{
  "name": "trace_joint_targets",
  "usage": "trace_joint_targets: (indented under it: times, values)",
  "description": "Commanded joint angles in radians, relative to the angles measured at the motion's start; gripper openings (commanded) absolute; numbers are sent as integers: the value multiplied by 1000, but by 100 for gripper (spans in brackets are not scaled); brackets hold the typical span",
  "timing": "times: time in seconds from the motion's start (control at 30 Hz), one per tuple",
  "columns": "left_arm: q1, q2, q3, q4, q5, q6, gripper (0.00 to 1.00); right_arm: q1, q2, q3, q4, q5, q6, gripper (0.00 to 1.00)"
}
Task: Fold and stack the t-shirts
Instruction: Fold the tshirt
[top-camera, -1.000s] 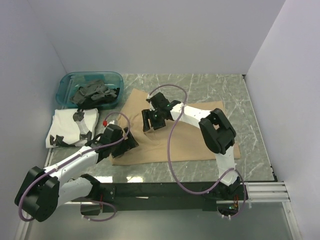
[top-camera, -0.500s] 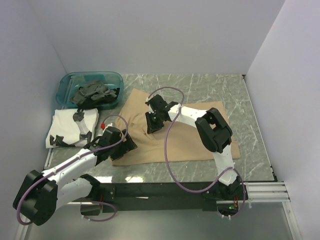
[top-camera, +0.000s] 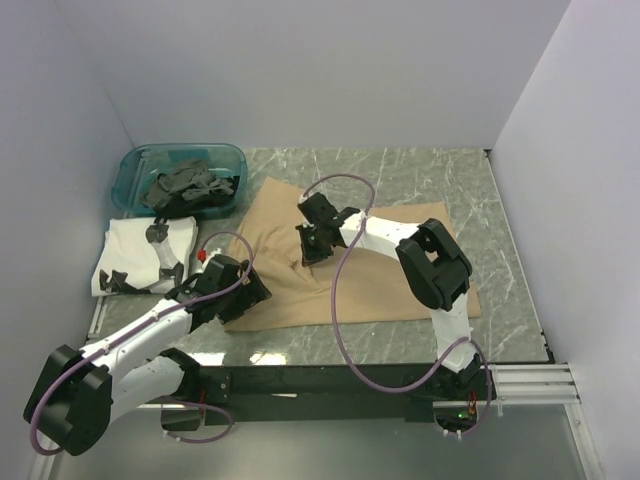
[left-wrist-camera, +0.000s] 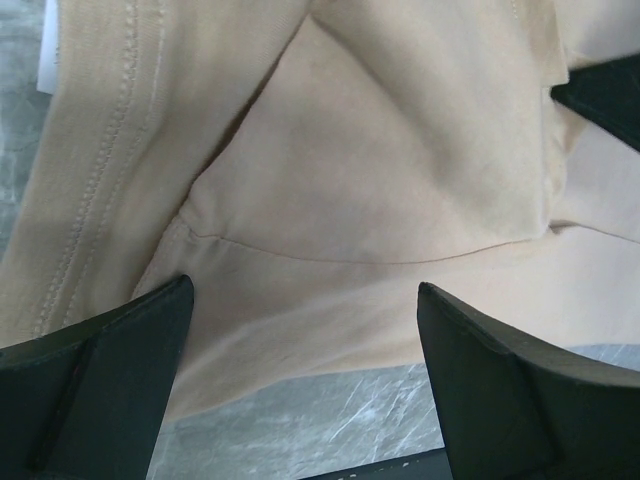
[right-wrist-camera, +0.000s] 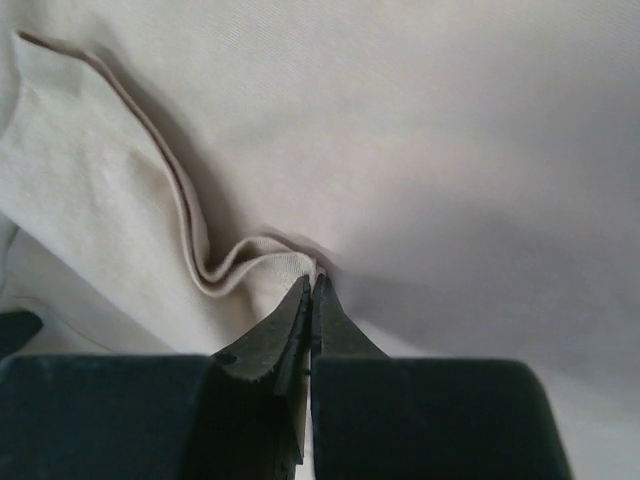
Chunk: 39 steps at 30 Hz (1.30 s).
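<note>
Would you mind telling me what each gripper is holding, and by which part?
The right gripper has its jaws shut on a puckered fold at an edge of the tan t-shirt. The left gripper stands open above it, holding nothing.

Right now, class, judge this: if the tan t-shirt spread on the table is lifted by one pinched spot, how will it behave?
Probably floppy: the tan t-shirt puckers into a soft ridge at the shut tips of the right end effector. It would likely drape and trail, since most of it lies spread on the table. Its thin seams suggest light cloth.
</note>
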Motion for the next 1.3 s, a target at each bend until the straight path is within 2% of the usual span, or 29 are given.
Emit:
trace_joint_targets:
  times: [0.0, 0.23, 0.33, 0.47, 0.63, 0.83, 0.93, 0.97, 1.17, 1.27]
  values:
    - [2, -22, -12, -47, -24, -23, 99, 4, -89, -46, 34, 98, 46, 0]
    - [2, -19, -20, -53, -13, -23, 99, 3, -138, -120, 84, 137, 70, 0]
    - [2, -17, -19, -55, -12, -17, 100, 0, -122, -93, 90, 169, 30, 1]
    - [0, -11, -19, -62, -12, -15, 100, 0, -88, -22, 69, 202, -32, 2]
    - [2, -22, -20, -74, -18, -24, 99, 1, -89, -16, -5, 314, 10, 2]
    - [2, -31, -17, -79, -16, -24, 99, 0, -95, -47, -18, 292, 31, 6]
    - [2, -30, -19, -79, -13, -23, 99, 1, -86, -44, -28, 278, 34, 19]
    - [2, -28, -20, -79, -12, -23, 100, 1, -83, -42, -28, 269, 28, 27]
    - [2, -36, -26, -85, 1, -24, 99, 0, -114, -33, -23, 253, 21, 48]
    - [2, -45, -25, -85, 7, -17, 100, 0, -140, -37, -5, 245, 5, 54]
